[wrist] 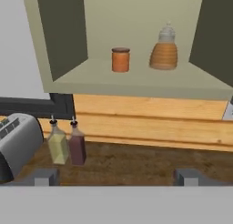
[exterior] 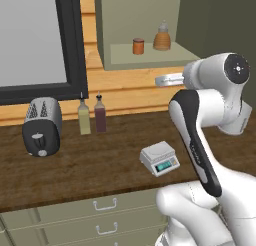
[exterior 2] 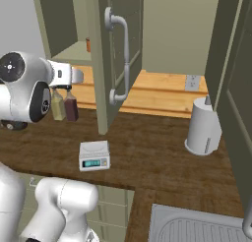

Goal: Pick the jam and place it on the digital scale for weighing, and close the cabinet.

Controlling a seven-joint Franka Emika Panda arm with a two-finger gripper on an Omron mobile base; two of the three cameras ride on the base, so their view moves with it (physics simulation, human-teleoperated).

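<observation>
The jam (wrist: 120,59), a small orange jar with a brownish-red lid, stands upright on the shelf of the open olive-green cabinet (wrist: 136,80); it also shows as the jam (exterior: 138,46). The cabinet's door (exterior 2: 117,34) hangs open with its silver bar handle facing out. The light-grey digital scale (exterior: 160,158) sits on the wooden counter, its top plate bare, seen too as the scale (exterior 2: 94,155). My gripper (wrist: 116,177) is open and empty, held below and in front of the shelf, well short of the jam. The hand appears as the gripper (exterior: 159,81) and the gripper (exterior 2: 78,76).
A tan beehive bottle (wrist: 164,50) stands right of the jam on the shelf. Two oil bottles (exterior: 92,116) and a toaster (exterior: 42,126) sit at the counter's back left. A white paper towel roll (exterior 2: 203,128) and a sink (exterior 2: 197,226) lie to the right. Another dark door (exterior 2: 238,98) stands open at far right.
</observation>
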